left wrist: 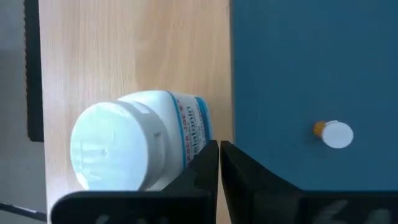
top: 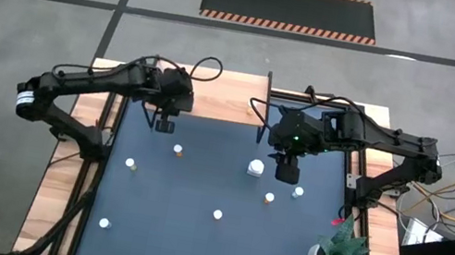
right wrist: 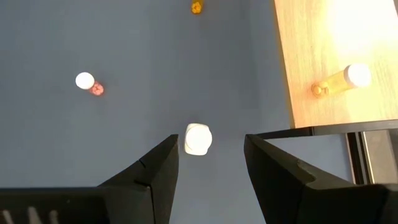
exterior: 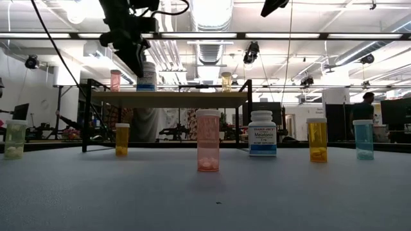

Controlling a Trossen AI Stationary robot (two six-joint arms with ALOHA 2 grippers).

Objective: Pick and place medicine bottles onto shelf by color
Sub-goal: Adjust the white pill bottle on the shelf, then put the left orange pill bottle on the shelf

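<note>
Worktop mat carries scattered medicine bottles (top: pixel 218 214). Right pincer (right wrist: pixel 210 151), fingers apart, hovers over a large white bottle (right wrist: pixel 198 138) mid-mat: centre, descend squarely, then close. Left pincer (left wrist: pixel 219 163), fingers together, idles beside a white bottle (left wrist: pixel 138 140) on the shelf (top: pixel 224 96) at the far edge.

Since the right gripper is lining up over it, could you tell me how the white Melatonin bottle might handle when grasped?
The squat white Melatonin bottle looks rigid plastic, unlikely to deform. Its wide base suggests it resists tipping. The open right gripper may slip on the smooth cap.
</note>
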